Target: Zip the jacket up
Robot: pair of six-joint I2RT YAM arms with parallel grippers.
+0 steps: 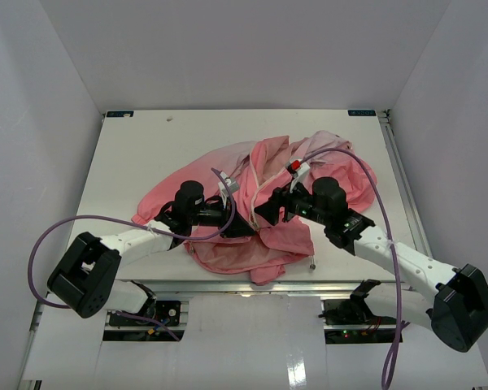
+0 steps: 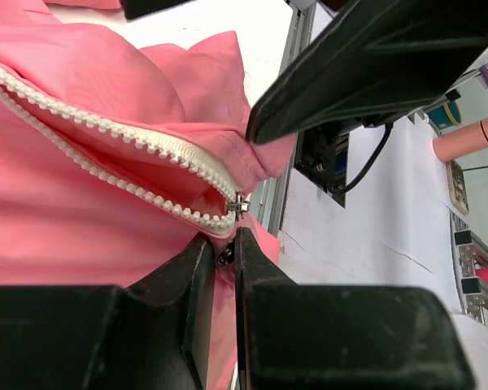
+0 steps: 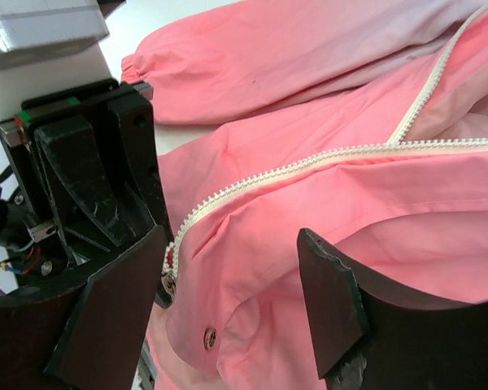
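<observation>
We see left gripper [image 2: 222, 244] clamped on jacket [image 1: 309, 166] hem, right at the zipper [image 2: 106, 126] base. Jacket sits bunched mid-bench [image 1: 138, 154], hem reaching the near edge. Right gripper [image 3: 232, 240] has its fingers wide apart over the zipper, just beside the left. White bench, white walls [image 1: 228, 49] left, far, right.

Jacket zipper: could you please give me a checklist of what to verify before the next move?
1. Left tool pinches the jacket just below the slider: ok.
2. Both tooth rows meet at the slider: ok.
3. Right tool is open: ok.
4. Right tool grips the slider: not ok, it only straddles cloth.
5. Teeth farther up lie free of folds: cannot tell.
</observation>
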